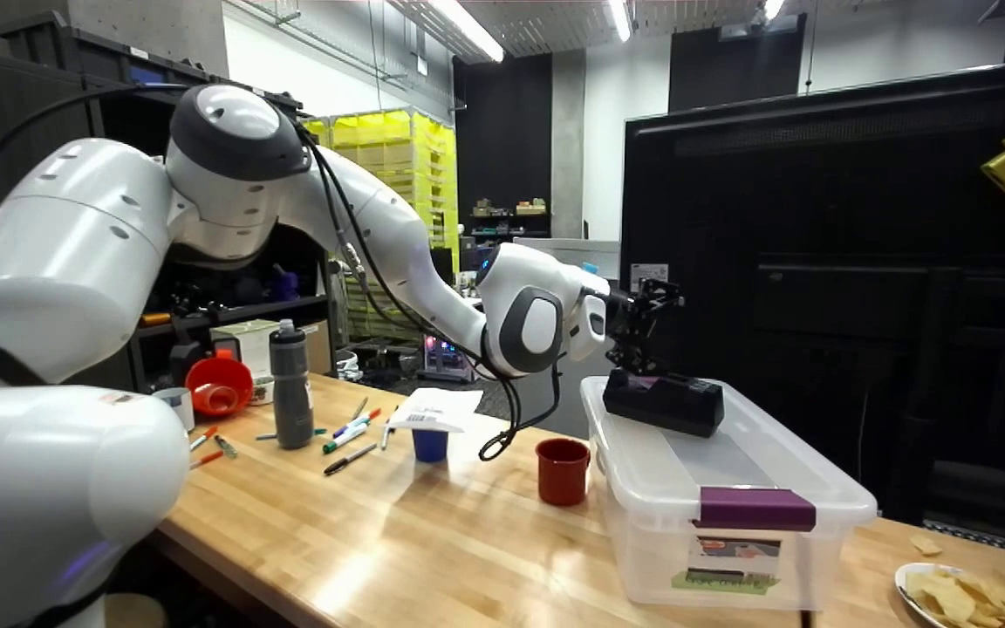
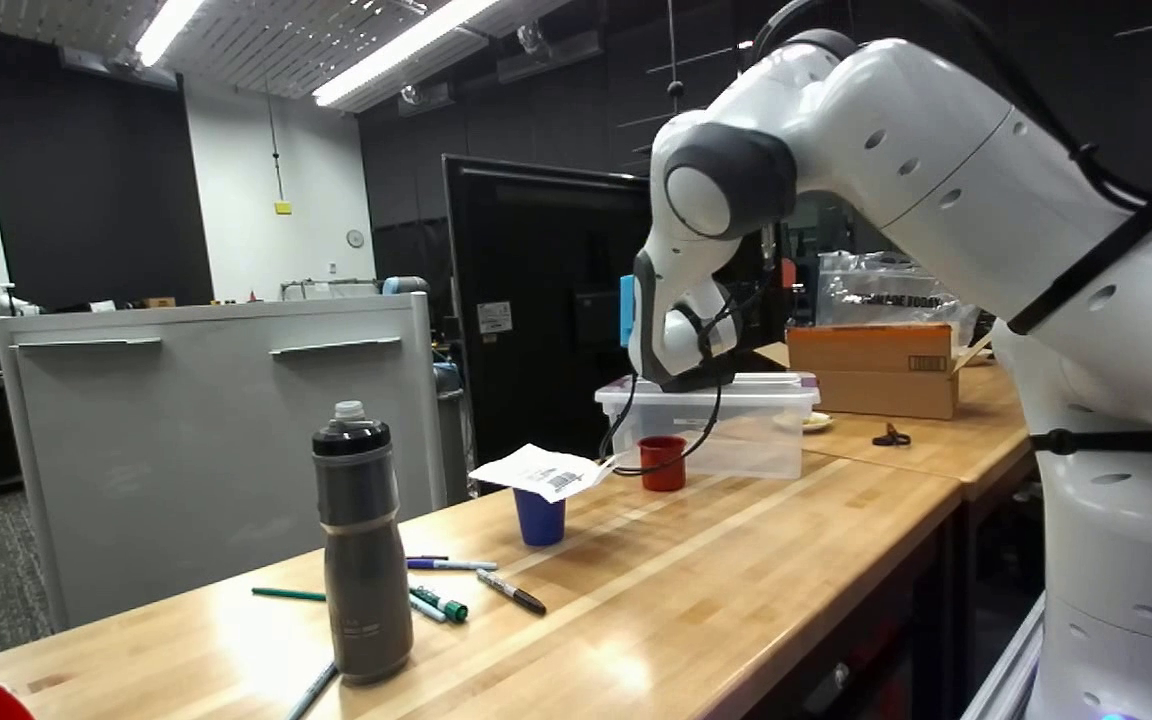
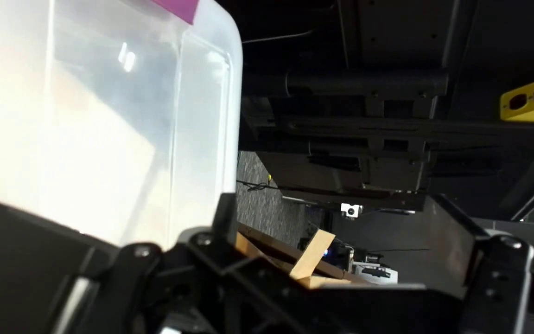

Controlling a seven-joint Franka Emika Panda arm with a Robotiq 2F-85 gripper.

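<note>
Black object [image 1: 665,405] below wide-spread gripper [image 3: 332,215]

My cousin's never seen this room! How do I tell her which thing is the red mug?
Find the big see-through plastic bin with a purple latch, standing on the wooden table. Close beside it stands the red mug, upright. The nearby blue cup has a white sheet on top, but the mug is red and its top is open.

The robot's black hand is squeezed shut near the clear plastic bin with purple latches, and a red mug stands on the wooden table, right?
Not shut: the black hand near the clear plastic bin is open; the wrist view shows its fingers spread apart. The red mug does stand on the table.
</note>
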